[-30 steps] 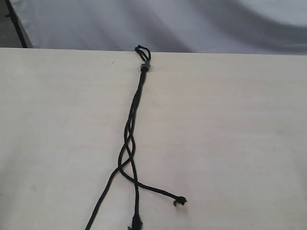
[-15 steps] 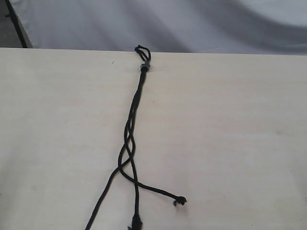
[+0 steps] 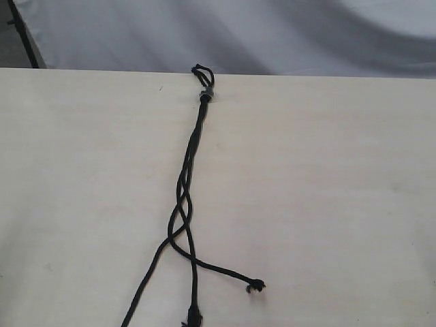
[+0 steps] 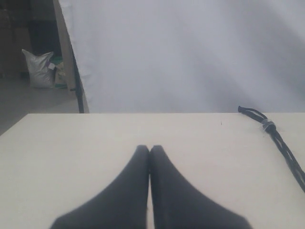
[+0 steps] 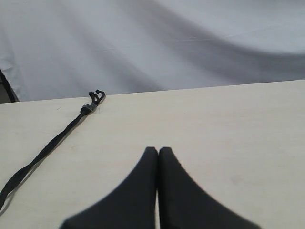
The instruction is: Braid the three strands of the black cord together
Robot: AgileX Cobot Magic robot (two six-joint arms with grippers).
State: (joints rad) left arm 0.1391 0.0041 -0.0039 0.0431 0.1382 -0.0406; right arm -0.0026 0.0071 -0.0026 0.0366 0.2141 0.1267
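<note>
The black cord lies lengthwise down the middle of the pale table. Its grey band with small loops sits at the far edge. Below the band the three strands cross over each other a few times around, then spread apart. One strand ends in a frayed knot to the right; one runs off the near left; the middle one ends at a knot. Neither gripper shows in the exterior view. My left gripper is shut and empty, the cord off to its side. My right gripper is shut and empty, away from the cord.
A grey-white cloth backdrop hangs behind the table's far edge. A dark post and a pale sack stand beyond the table corner in the left wrist view.
</note>
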